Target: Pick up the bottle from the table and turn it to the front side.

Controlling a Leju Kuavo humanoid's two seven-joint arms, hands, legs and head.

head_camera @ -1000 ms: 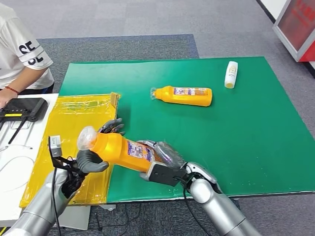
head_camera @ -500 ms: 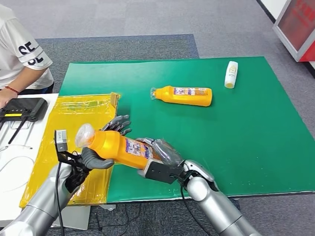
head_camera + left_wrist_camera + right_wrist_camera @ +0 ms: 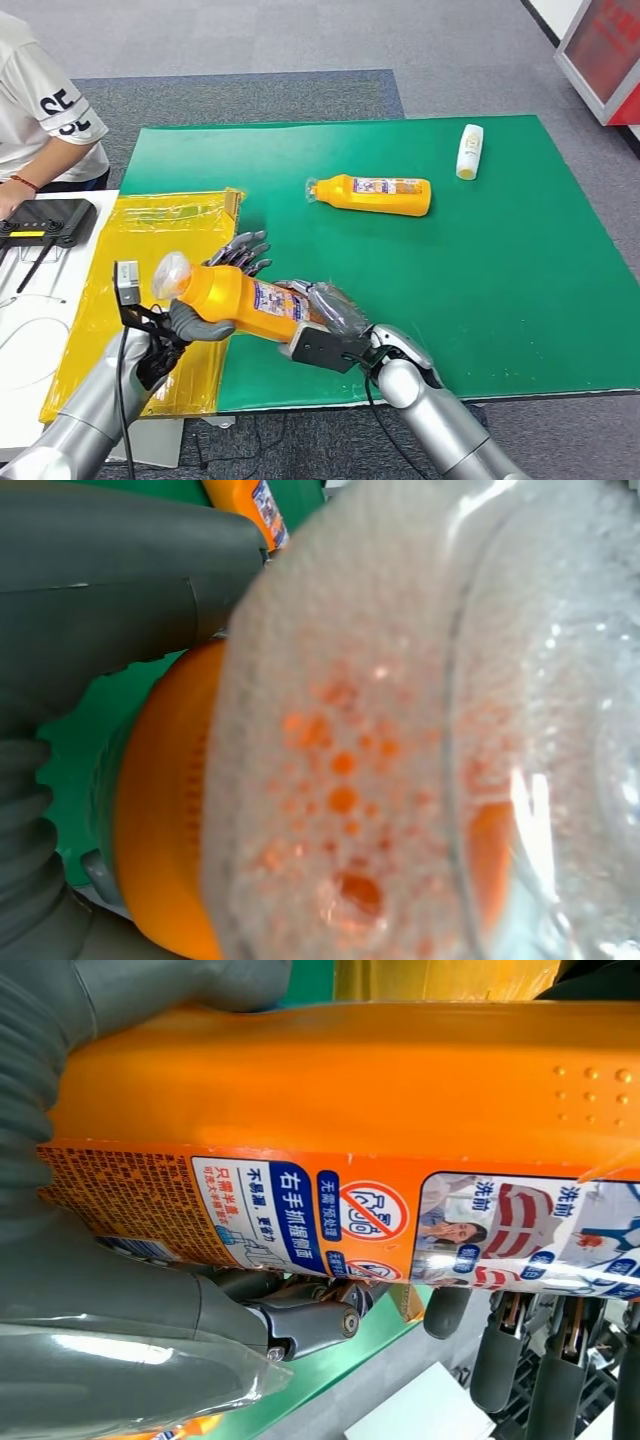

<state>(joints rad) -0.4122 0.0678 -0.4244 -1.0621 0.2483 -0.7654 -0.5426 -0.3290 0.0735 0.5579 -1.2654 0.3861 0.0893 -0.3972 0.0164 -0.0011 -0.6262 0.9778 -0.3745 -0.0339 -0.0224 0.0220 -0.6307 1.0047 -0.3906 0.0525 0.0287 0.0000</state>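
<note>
While it lies nearly level above the near edge of the table, the glossy orange plastic bottle with a printed label [image 3: 241, 298] is gripped around its base end by the right hand [image 3: 321, 325], whose fingers wrap the label. The left hand [image 3: 200, 300] meets the neck end: its thick grey thumb lies under the shoulder and its darker fingers [image 3: 245, 250] are spread behind the bottle, so I cannot tell whether it truly holds it. A clear, bubbled, dome-shaped cap [image 3: 171, 275] closes the neck. The flat green mat [image 3: 453, 290] covers the tabletop, with a flat cardboard box covered in shiny yellow tape at its left edge. Farther back lie a second orange bottle on its side [image 3: 373, 194] and a small white bottle [image 3: 469, 151]. Grey carpet [image 3: 302, 40] surrounds the table.
</note>
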